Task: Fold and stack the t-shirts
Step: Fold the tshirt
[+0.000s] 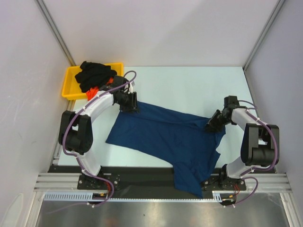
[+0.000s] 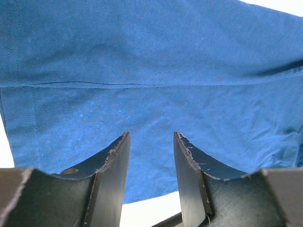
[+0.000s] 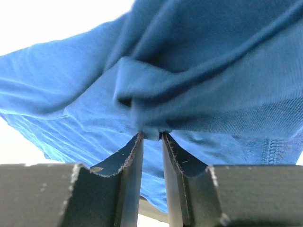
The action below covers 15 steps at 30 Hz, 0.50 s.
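Pinching a bunched fold of the navy t-shirt (image 1: 165, 137) spread on the surface (image 1: 189, 85), the right hand (image 3: 151, 135) holds its right edge while the left hand (image 2: 150, 137) is partly open over the far-left corner, which it likely must grip next to flatten the shirt.

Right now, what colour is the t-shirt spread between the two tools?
The t-shirt is plain navy blue, no print showing; the top external view shows it best.

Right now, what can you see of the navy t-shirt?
The navy t-shirt is soft cloth, spread but creased on the table, one part reaching over the near edge. No print shows. The right fingers pinch a bunched fold on its right side; the left fingers stand open at its far left corner.
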Available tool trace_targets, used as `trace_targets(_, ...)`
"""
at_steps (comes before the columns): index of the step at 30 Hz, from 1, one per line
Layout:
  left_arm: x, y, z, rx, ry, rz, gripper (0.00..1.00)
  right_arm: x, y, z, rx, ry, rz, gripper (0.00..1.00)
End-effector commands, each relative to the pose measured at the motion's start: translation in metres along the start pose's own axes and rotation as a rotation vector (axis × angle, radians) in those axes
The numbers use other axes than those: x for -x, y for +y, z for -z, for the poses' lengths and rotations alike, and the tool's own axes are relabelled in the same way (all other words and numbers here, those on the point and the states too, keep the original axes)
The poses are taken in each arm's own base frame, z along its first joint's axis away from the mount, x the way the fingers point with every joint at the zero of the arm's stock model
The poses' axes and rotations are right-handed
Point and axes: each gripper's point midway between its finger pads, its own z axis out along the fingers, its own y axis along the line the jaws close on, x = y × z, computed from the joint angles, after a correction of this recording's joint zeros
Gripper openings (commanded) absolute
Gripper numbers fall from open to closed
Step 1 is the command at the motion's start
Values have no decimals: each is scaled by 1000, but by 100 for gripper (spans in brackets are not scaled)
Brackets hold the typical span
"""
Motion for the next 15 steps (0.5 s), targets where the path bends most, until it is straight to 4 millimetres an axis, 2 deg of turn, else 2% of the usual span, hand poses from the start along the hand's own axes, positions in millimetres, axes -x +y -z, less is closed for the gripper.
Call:
trace_targets(1, 10, -6, 18, -25, -60, -21, 47, -3, 2, -1, 30, 0, -24, 28)
trace_targets(4, 9, -7, 17, -30, -58, -20, 48, -4, -1, -2, 16, 3, -19, 22)
trace_targets(5, 9, -6, 17, -28, -59, -20, 47, -4, -1, -1, 19, 5, -16, 14)
trace_targets(8, 10, -6, 18, -28, -62, -21, 48, -4, -1, 3, 17, -8, -7, 0)
trace_targets(12, 10, -5, 17, -24, -63, -21, 47, -13, 3, 14, 38, 15, 13, 0)
trace_targets(15, 10, -4, 17, -23, -66, -19, 47, -33, -2, 27, 31, 61, 11, 0)
